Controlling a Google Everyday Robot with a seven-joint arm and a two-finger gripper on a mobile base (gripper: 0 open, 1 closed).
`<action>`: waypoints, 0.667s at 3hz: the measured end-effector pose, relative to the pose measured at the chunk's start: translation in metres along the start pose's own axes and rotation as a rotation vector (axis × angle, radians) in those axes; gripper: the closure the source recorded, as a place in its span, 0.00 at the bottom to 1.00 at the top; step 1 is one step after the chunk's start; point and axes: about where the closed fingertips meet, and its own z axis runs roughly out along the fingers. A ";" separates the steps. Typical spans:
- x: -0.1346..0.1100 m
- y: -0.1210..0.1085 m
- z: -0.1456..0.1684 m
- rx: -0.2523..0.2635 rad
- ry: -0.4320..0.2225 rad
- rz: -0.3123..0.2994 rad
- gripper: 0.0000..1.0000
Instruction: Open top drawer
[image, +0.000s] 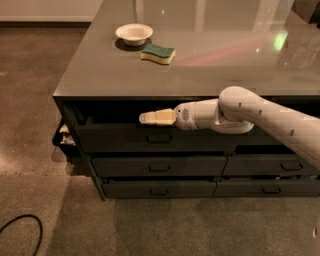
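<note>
The top drawer is the wide dark-grey front under the counter edge at the left stack, with a small loop handle at its centre. It stands a little way out from the cabinet, with a dark gap above its front. My gripper points left on the white arm, just above the drawer's top edge and above the handle. It holds nothing that I can see.
Two lower drawers sit beneath, and a neighbouring stack is to the right. On the counter lie a white bowl and a green-and-yellow sponge. A black cable lies on the floor at bottom left.
</note>
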 end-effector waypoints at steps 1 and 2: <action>0.005 -0.002 -0.002 0.014 0.010 0.003 0.00; 0.004 0.000 -0.003 0.014 0.010 0.003 0.00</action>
